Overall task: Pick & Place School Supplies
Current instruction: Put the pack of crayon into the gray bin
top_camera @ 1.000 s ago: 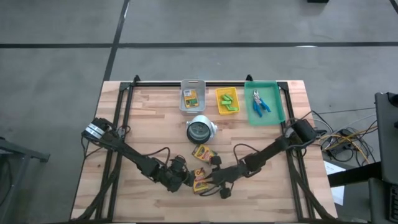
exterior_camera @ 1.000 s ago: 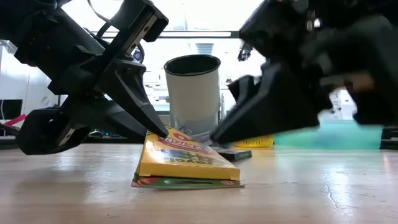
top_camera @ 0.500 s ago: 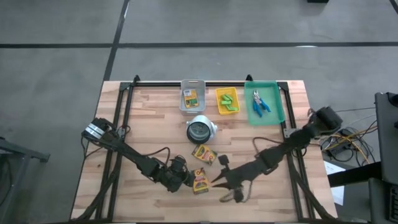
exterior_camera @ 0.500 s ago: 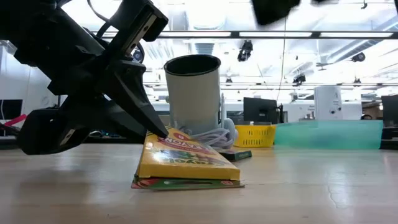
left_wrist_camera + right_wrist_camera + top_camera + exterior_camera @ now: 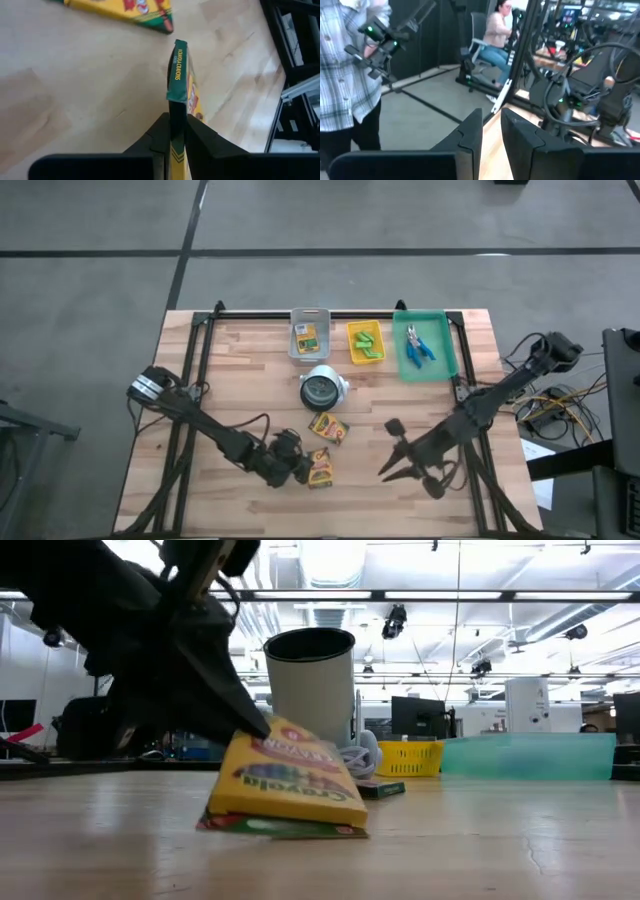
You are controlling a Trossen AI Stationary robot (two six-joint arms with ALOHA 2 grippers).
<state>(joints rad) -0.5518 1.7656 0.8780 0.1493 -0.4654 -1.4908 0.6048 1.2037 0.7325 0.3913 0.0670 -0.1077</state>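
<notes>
We look down on a wooden worktop (image 5: 230, 380) with two dark robot arms reaching in from either side. The left claw (image 5: 308, 470) sits near the front of the worktop, its fingers (image 5: 197, 145) pinching a yellow-and-green crayon box (image 5: 321, 468) by its thin edge; from table level the box (image 5: 285, 785) tilts, one end raised and its lower edge seemingly on the wood. A second crayon box (image 5: 328, 427) lies flat just behind it, and a third (image 5: 307, 337) rests in a clear tray (image 5: 310, 315) at the back edge. Beside that tray, a yellow bin (image 5: 365, 357) holds light-green sticks (image 5: 367, 342), and a green tray (image 5: 440, 365) holds blue-handled scissors (image 5: 417, 346). A white cup (image 5: 321, 388) stands mid-worktop, between the trays and the loose boxes. The right claw (image 5: 392, 468) hangs above the front right of the worktop, well apart from the boxes, its fingers (image 5: 470, 135) close together with a narrow gap and nothing between them. Beyond the worktop, that arm's camera shows a person in a plaid shirt (image 5: 345, 75) and a seated person (image 5: 495, 35).
</notes>
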